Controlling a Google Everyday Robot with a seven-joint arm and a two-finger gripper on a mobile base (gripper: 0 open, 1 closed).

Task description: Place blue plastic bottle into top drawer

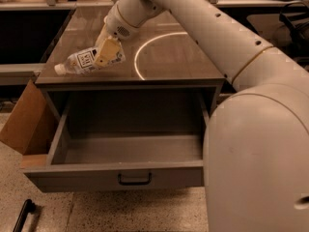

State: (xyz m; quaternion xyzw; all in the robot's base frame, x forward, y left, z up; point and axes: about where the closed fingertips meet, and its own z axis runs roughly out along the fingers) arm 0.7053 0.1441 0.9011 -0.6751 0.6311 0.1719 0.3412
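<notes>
Grey drawer [169, 175] stands open and empty at the near side, while the gripper [107, 53], clamped on the bottle [81, 61], holds it above the counter's [188, 57] left edge, not yet lowered in.

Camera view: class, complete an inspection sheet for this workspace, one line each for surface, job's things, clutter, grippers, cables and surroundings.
Surface: brown cabinet top with a white ring marked on it.
Job's things: bottle tilted, cap pointing left, at the top's left front edge; drawer pulled open, nothing seen inside.
Clutter: nothing seen.
Grippers: gripper closed around the bottle's body, over the top's left side.
Cables: nothing seen.
Surroundings: cardboard box left of the drawer; dark bar on the floor.
</notes>
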